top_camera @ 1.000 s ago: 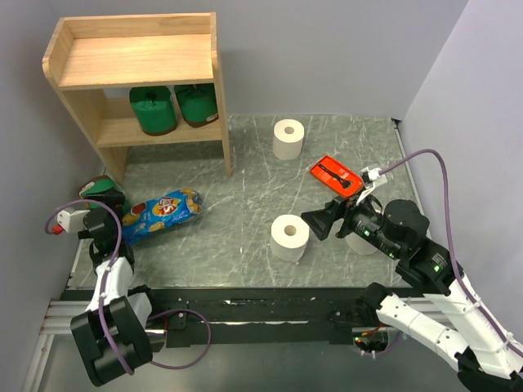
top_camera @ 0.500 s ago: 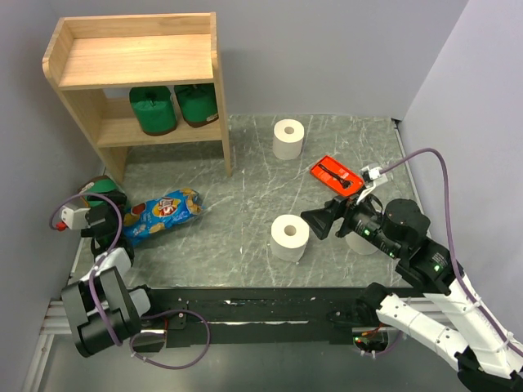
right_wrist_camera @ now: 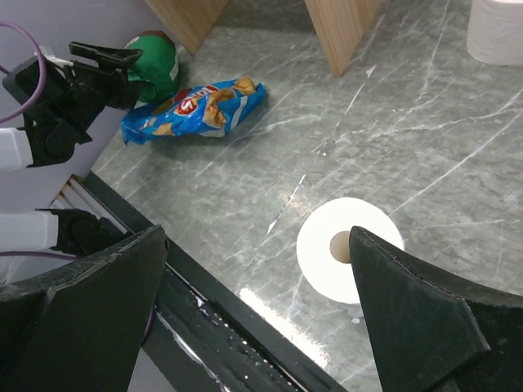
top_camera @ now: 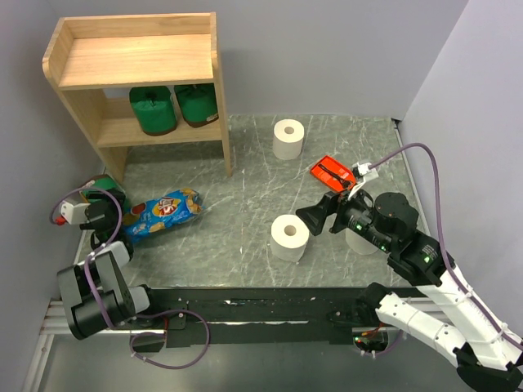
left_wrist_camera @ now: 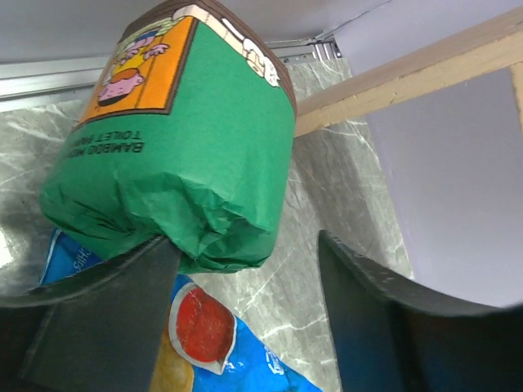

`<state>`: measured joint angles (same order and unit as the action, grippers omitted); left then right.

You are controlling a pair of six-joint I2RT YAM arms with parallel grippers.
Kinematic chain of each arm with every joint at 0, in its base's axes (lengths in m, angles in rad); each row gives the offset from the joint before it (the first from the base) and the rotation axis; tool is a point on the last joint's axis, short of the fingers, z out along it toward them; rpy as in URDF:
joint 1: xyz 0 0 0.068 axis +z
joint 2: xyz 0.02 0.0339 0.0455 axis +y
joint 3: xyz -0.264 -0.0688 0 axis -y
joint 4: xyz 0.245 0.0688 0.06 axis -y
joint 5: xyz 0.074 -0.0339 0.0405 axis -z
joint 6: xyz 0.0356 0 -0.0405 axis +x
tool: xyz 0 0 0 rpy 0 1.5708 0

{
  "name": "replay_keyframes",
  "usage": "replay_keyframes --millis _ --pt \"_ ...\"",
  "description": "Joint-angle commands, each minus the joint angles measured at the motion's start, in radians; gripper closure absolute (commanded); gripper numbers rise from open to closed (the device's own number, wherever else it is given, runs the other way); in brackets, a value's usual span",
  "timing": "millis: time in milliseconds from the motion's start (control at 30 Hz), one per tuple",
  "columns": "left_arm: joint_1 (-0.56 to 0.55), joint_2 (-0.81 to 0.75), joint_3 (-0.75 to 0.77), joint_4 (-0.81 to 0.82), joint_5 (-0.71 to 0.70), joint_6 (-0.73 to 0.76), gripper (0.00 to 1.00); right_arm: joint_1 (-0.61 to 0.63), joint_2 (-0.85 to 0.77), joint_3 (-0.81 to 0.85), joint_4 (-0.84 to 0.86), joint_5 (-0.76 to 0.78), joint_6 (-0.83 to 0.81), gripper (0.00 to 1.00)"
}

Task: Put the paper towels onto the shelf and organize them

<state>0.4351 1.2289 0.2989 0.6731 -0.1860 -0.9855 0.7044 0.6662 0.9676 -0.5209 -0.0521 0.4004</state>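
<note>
I would say the job is about one third done: two rolls are on the shelf (top_camera: 135, 61) and four wait on the table (top_camera: 245, 184). Closest to me, near 6 o'clock, a white roll (top_camera: 289, 237) stands on its end. The right gripper (right_wrist_camera: 257, 241) hangs over it with its fingers spread as wide as they go, holding nothing. Just beside it, toward 5 o'clock, another white roll (top_camera: 358, 244) peeks out from under the right arm; most of it is hidden. Over at 9 o'clock, by the left wall, a green roll (left_wrist_camera: 180, 147) sits on the table with the left gripper (left_wrist_camera: 245, 249) around it. One finger looks to be touching the green wrap and the other has a gap beside it, so this gripper is spread apart and not pinching yet. I think this green one goes up next. A blue snack bag (top_camera: 163, 211) lies right next to that roll, and an orange tray (top_camera: 333, 173) sits at 3 o'clock; neither belongs on the shelf. Farther back, near 1 o'clock, a third white roll (top_camera: 288, 139) stands alone. Farthest away, at 11 o'clock, is the wooden shelf itself. Two green rolls (top_camera: 153, 110) sit side by side on its lower board, and I see no rolls on its top board.
</note>
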Motion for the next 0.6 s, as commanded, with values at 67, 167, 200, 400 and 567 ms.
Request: replay_keyframes --millis 67,167,200,400,567 --pt "0.002 0.011 0.069 0.076 -0.032 0.045 0.38 0.003 0.009 0.006 0.059 0.029 -0.043 0.0" --pt "0.002 -0.017 0.086 0.028 -0.044 0.057 0.46 0.006 0.012 0.011 0.058 0.031 -0.052 0.01" --pt "0.001 -0.025 0.1 -0.001 -0.052 0.064 0.46 0.004 0.009 0.013 0.059 0.031 -0.054 0.0" --pt "-0.007 -0.08 0.193 -0.197 -0.067 0.108 0.54 0.004 -0.03 0.0 0.058 0.04 -0.054 0.0" --pt "-0.007 -0.105 0.351 -0.507 -0.058 0.182 0.57 0.004 -0.068 -0.004 0.045 0.043 -0.051 0.01"
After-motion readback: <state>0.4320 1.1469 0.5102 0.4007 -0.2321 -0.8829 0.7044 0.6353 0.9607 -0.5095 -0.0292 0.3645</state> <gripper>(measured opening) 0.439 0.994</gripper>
